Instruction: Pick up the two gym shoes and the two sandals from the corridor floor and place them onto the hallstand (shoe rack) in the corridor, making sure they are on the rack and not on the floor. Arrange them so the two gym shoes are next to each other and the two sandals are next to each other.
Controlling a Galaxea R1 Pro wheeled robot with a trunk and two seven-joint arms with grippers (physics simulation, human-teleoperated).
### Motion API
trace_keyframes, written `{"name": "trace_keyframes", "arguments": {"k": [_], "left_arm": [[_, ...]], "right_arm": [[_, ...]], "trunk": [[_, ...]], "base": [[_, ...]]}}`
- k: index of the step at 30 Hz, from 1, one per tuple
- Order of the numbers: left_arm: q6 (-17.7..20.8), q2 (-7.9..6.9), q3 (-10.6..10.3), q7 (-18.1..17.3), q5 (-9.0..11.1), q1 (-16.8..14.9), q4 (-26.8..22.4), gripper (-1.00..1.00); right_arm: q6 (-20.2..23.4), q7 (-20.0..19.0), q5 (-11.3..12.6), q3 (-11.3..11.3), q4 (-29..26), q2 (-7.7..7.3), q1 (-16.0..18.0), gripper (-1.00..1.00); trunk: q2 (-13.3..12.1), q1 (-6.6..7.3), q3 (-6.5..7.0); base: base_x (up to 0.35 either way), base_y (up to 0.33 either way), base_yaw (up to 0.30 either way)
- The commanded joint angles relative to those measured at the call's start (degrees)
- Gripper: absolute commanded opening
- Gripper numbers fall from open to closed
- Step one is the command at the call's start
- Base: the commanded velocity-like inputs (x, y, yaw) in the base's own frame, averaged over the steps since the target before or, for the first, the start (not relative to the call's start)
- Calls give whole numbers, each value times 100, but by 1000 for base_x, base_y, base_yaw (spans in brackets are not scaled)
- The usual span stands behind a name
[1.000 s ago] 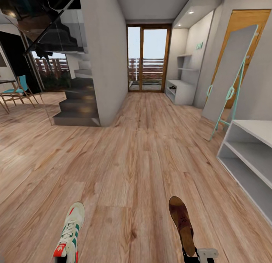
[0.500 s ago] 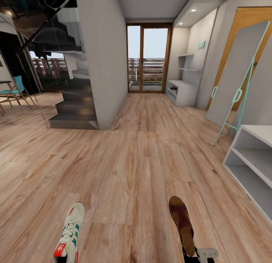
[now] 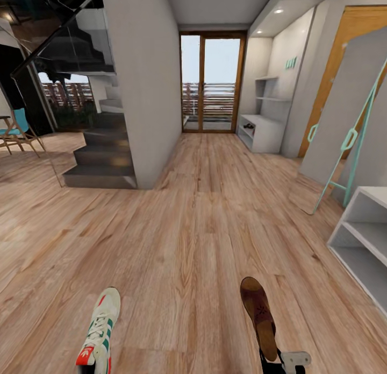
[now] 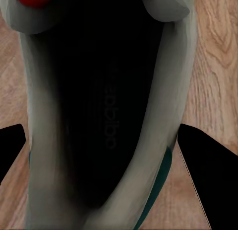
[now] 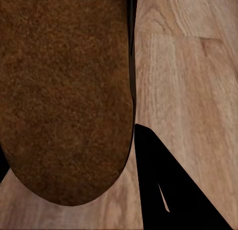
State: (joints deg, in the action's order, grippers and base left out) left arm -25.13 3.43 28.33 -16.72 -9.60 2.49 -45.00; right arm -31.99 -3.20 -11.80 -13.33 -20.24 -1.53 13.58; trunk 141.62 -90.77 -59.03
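Wood-grain corridor floor (image 3: 204, 212) runs ahead of us to a glazed door (image 3: 210, 83), with a staircase (image 3: 102, 153) to our left and a leaning mirror (image 3: 344, 121) to our right. Our left tool (image 4: 106, 140) is closed on a gym shoe (image 3: 101, 331), and our right tool (image 5: 99, 155) clamps a sandal (image 3: 259, 315); both point forward, toes away from us. We judge the hallstand (image 3: 260, 131) lies far ahead to the right, nearer our right arm, beyond a plain white shelf unit (image 3: 363, 239).
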Motion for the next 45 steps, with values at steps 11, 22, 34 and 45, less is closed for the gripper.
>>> {"name": "trace_keyframes", "arguments": {"k": [11, 22, 34, 45], "left_arm": [[-18, 9, 41, -31, -55, -3, -9, -100], [-18, 9, 41, -24, -59, -3, -9, -100], [-18, 9, 49, -26, -58, -3, -9, -100], [-18, 9, 43, -27, -56, -3, -9, -100]], "right_arm": [[-17, -35, -13, -47, 3, 3, 4, -100], [-17, -32, -8, -47, 3, 11, 4, -100], [-17, -40, -7, -47, 3, 12, 4, -100], [-17, -40, -7, -47, 3, 12, 4, -100]], "trunk": [[2, -3, -4], [2, -3, -4], [2, -3, -4], [2, -3, -4]], "base": [[338, 0, 0], [338, 0, 0], [338, 0, -85], [338, 0, -37]]}}
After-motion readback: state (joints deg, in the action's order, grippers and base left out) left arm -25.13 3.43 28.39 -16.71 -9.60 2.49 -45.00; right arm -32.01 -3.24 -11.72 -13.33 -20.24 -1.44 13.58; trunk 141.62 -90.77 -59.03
